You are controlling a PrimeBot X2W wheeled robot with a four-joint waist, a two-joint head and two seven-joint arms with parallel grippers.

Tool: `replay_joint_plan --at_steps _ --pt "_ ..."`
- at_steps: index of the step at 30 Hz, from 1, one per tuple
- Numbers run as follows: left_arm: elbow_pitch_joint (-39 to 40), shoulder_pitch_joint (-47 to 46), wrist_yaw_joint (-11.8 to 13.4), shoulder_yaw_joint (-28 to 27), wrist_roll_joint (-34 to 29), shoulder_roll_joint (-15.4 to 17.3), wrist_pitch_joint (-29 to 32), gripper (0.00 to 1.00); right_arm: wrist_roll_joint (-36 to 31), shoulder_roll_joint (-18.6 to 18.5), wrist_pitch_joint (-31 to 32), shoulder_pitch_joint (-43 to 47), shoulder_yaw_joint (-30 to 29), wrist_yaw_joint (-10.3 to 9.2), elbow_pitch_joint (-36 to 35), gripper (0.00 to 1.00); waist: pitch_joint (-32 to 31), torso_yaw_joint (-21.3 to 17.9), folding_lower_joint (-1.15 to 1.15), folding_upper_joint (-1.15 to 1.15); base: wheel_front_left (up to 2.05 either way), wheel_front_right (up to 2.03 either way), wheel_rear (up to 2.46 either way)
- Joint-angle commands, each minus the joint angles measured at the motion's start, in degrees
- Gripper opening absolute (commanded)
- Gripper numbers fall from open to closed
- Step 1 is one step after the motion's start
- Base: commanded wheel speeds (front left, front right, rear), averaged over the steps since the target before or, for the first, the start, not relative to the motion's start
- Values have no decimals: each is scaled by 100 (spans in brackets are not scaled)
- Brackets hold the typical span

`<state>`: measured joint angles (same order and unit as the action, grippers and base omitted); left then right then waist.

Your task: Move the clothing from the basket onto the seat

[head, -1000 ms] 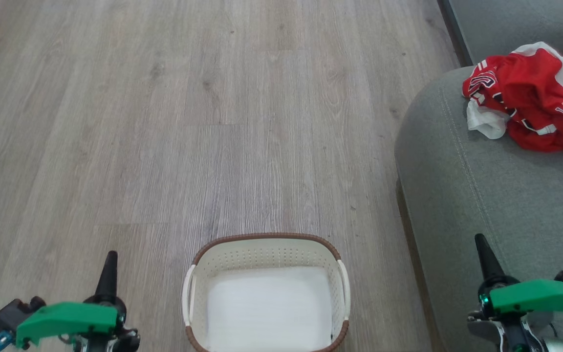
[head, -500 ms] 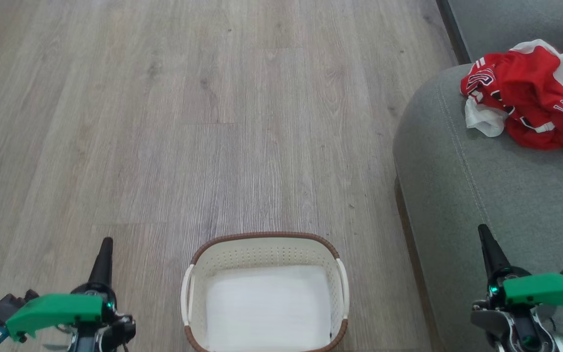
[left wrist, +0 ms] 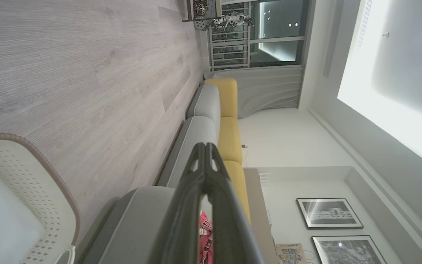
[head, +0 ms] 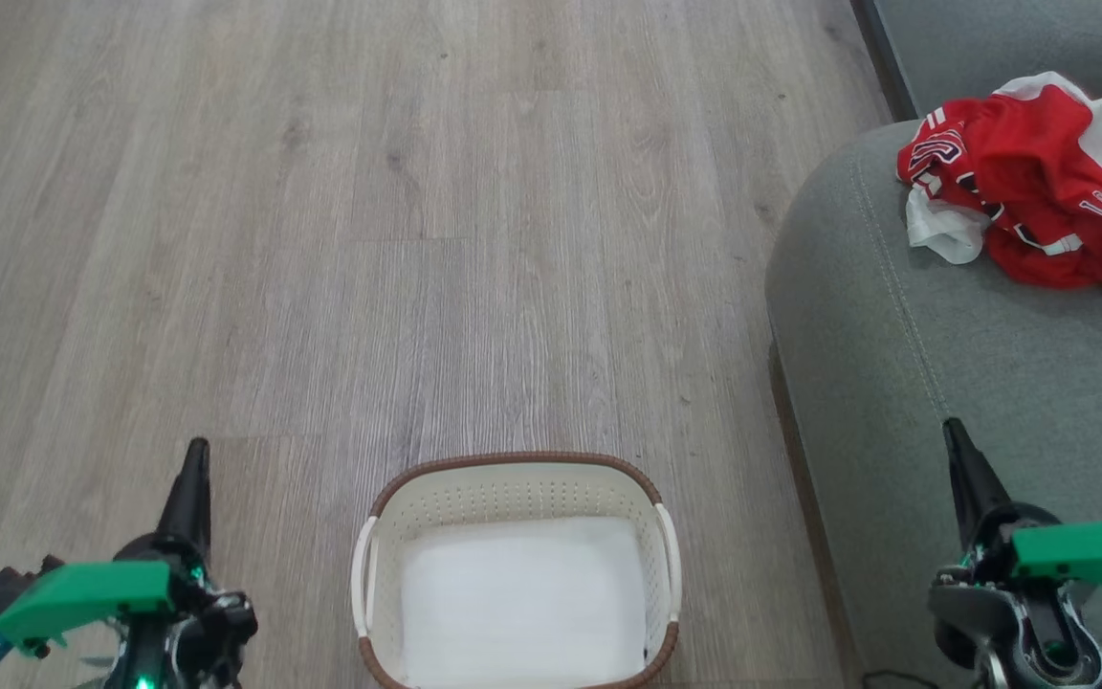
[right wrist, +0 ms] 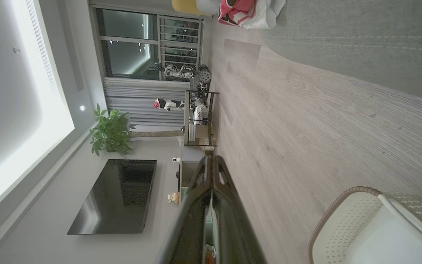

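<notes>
The red clothing (head: 1039, 182) with white trim and black lettering lies crumpled on the grey-green seat (head: 972, 364) at the upper right; the pile also shows in the right wrist view (right wrist: 249, 9) and a sliver of it between the left fingers (left wrist: 205, 234). The cream basket (head: 513, 488) with a brown rim stands on the floor at the bottom centre, with only its white bottom showing inside. My left gripper (head: 195, 459) is shut, left of the basket. My right gripper (head: 955, 435) is shut over the seat's front part, holding nothing.
Grey wood-look floor (head: 369, 239) stretches ahead and to the left. The sofa carries yellow back cushions (left wrist: 229, 135). Across the room stand a black TV (right wrist: 117, 196), a plant (right wrist: 110, 132) and a shelf rack (right wrist: 198, 117).
Both gripper tips have risen in the head view, the left one also drifting left. The whole head view has shifted slightly, with the seat and clothing a little higher.
</notes>
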<state>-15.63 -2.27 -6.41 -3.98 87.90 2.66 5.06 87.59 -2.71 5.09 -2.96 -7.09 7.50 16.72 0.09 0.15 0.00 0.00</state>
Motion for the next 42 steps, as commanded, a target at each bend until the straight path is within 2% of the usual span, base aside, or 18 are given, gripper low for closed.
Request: replay_joint_plan --at_steps 1,5,42 --pt "157 -339 -62 -212 175 28 77 0 195 -17 71 -301 81 -1 -246 0 2 -4 0 0 0 0 0" --pt "156 -392 -107 -255 419 22 143 0 451 -17 138 -322 57 -1 -269 0 9 -14 0 0 0 0 0" --pt "157 -392 -108 -255 426 21 144 0 458 -17 139 -323 57 -1 -269 0 9 -15 0 0 0 0 0"
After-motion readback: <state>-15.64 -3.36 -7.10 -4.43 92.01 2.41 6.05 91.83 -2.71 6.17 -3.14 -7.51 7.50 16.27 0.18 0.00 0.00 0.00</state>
